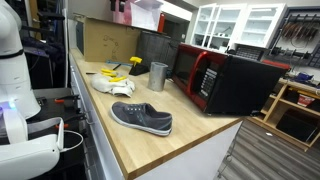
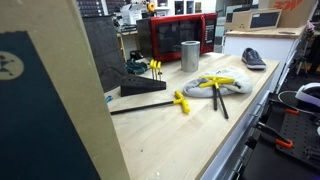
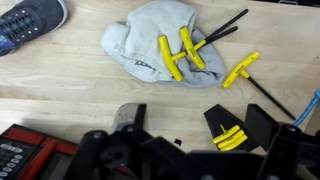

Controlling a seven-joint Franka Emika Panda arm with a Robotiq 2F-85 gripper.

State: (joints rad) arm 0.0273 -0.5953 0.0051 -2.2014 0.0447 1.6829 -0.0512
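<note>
gripper: the gripper (image 3: 198, 122) was seen best in the wrist view, as dark blocky metal along the bottom of the picture. its two fingers (image 3: 128, 116) stood spread apart with nothing between them. it hung over the bench top, and its lower parts were cut off.
nearest things: a grey cloth (image 3: 140, 45), soft and crumpled into a rounded heap, lay on the bench near the middle of the robot-side long edge. two t-handle keys (image 3: 172, 58) with glossy yellow grips and thin black shafts rested across it, touching the fabric.
loose key: a third yellow-handled key (image 3: 240, 70) lay bare on the wood just beside the cloth. its slim shaft ran out toward the gripper.
key stand: a black wedge-shaped stand (image 3: 225, 128) held more yellow grips. in the wrist view it was partly covered by the gripper.
bench: the bench (image 1: 190, 130) had a pale butcher-block top, smooth, with visible plank seams.
shoe: a dark blue canvas shoe (image 1: 140, 118) with a white sole lay on its sole near one end edge, well apart from the cloth. the wrist view cut it off at the corner.
cup: a plain metal cylinder cup (image 1: 158, 76) stood upright beside the microwave.
microwave: a boxy microwave (image 1: 225, 80), red at the front and black on the sides, sat along the far long edge.
hard to see: in an exterior view a large flat board (image 2: 50, 90) blocked the bench's near end.
</note>
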